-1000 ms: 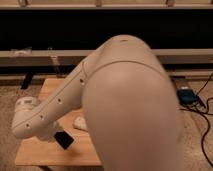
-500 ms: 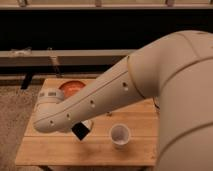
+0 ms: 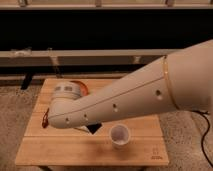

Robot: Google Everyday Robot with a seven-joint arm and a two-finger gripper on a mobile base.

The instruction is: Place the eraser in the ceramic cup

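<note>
The white ceramic cup (image 3: 120,135) stands upright on the wooden table (image 3: 65,150), right of centre near the front. My big white arm reaches across the view from the right. Only a dark part of my gripper (image 3: 93,129) shows under the arm, high over the table just left of the cup. The eraser is hidden; I cannot tell whether the gripper holds it.
An orange bowl (image 3: 81,88) sits at the back of the table, mostly behind my arm. A small dark-red thing (image 3: 45,119) lies at the table's left side. A dark wall and a rail run behind the table.
My arm has swung away from the camera, uncovering the table and the cup. The dark gripper tip has shifted from the front left to just left of the cup.
</note>
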